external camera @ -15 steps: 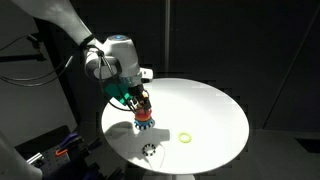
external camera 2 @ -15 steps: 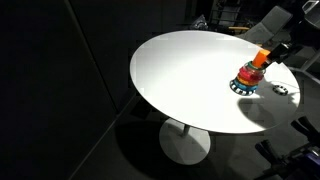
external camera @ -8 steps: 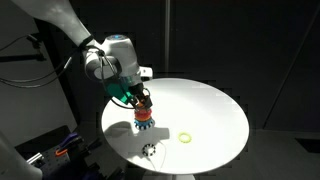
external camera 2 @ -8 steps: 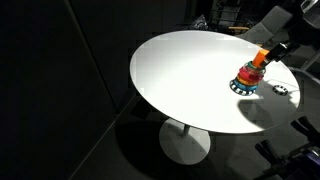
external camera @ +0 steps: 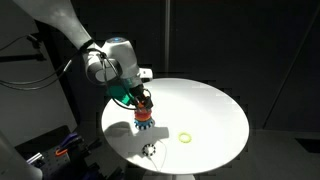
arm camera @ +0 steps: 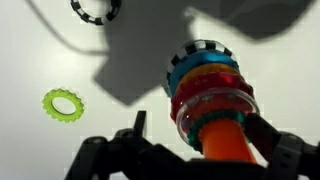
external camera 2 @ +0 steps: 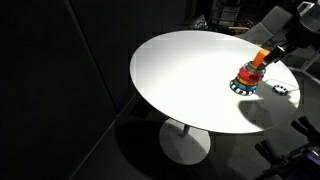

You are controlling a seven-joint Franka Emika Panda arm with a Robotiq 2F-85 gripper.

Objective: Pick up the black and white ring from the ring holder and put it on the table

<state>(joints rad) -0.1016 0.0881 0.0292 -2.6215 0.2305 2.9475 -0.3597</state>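
Observation:
The ring holder [arm camera: 212, 98] is an orange peg [arm camera: 226, 146] with stacked coloured rings; it stands on the white table [external camera: 200, 105] in both exterior views [external camera 2: 247, 78]. At the stack's bottom shows a black and white toothed edge [arm camera: 203, 48]. A black and white ring [arm camera: 95, 10] lies flat on the table beside the holder [external camera: 150, 151] [external camera 2: 281, 89]. My gripper [arm camera: 200, 128] hangs over the holder [external camera: 143, 101], open, one finger on each side of the peg's top. It holds nothing.
A yellow-green ring [arm camera: 63, 104] lies on the table apart from the holder [external camera: 186, 137]. The tabletop is round, with a dark surround and its edge close to the holder in an exterior view [external camera 2: 290, 100]. Equipment stands at the lower left [external camera: 50, 150].

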